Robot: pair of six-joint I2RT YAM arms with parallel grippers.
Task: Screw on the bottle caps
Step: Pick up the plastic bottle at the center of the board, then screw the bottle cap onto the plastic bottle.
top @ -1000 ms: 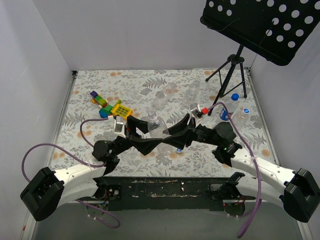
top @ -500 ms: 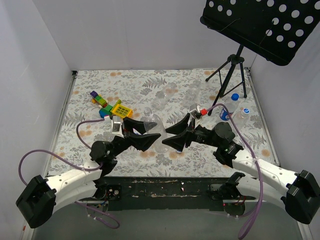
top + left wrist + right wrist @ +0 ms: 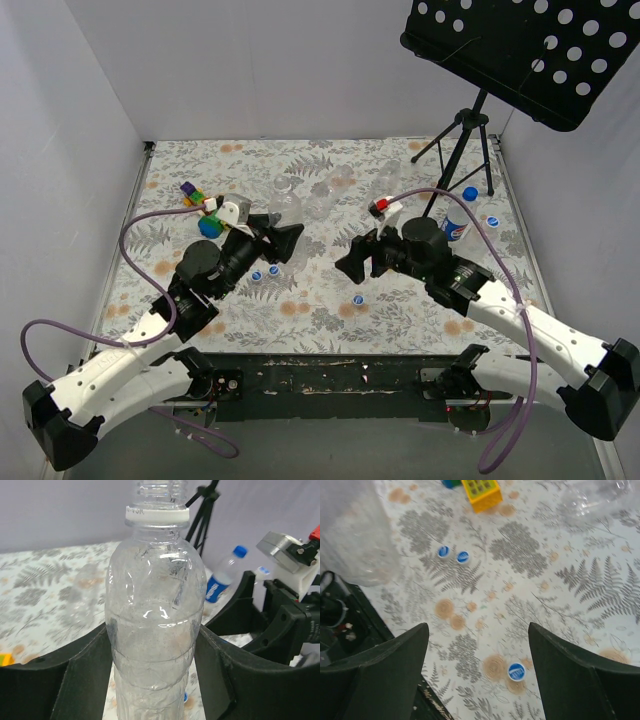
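The left gripper [image 3: 156,660] is pinching a clear bottle [image 3: 155,595] around its body. The bottle's threaded neck is showing bare, with no cap on it. The right gripper [image 3: 477,630] is hovering with jaws spread wide, holding nothing, above a lone blue cap [image 3: 516,671] on the table [image 3: 530,555]. Two more caps [image 3: 463,556] are lying together farther off. The likely next step is lowering squarely over the lone cap and gripping its rim level, with the left holding the bottle steady.
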